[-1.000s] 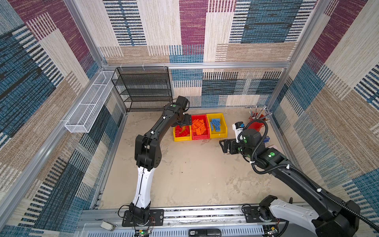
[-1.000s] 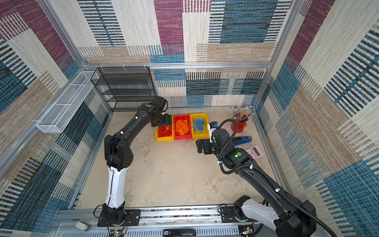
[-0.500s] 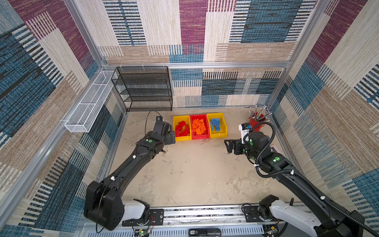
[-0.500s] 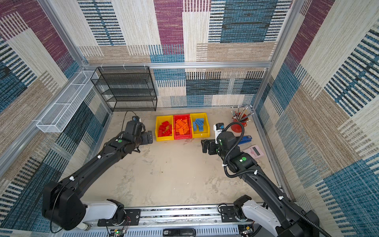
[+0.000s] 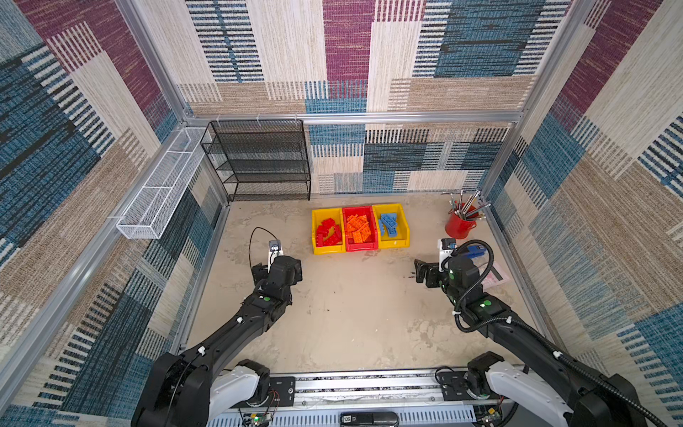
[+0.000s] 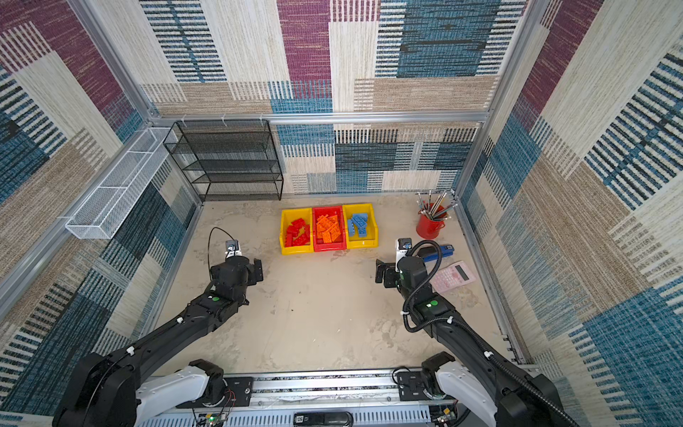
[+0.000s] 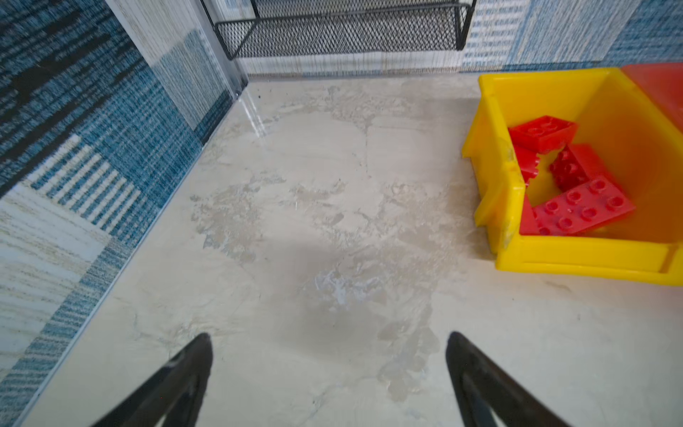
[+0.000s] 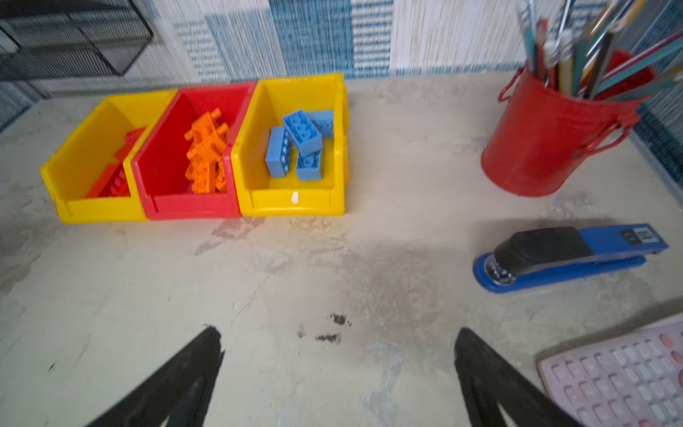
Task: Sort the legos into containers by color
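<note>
Left gripper (image 7: 329, 335) hangs low over the bare table (image 7: 332, 192), its two black fingers spread wide with nothing between them; right gripper (image 8: 337, 329) does the same on the far side, just as wide and empty; each wrist view shows only the finger ends, the rest cut off by the frame. Well ahead of both, near the back wall, three containers stand touching in a row: a yellow bin (image 5: 327, 250) holds the red legos (image 5: 328, 233), a red bin (image 5: 360, 247) the orange legos (image 5: 357, 229), a second yellow bin (image 5: 395, 243) the blue legos (image 5: 388, 224); every lego I can see lies inside a bin. From the left wrist the yellow bin runs off the frame and only a corner of the red bin shows; from the right wrist the red legos sit mostly hidden behind their bin's wall. A second ago the left arm was stretched out with its gripper over the yellow bin; now it has drawn back, well apart from the row; the right arm has shifted only a little. Near the right gripper lie a blue stapler (image 8: 565, 255), its label too blurred to read, and a pink calculator (image 8: 621, 373), cut off at the corner; a white patch (image 8: 294, 197) on the second yellow bin's front bears nothing legible.
</note>
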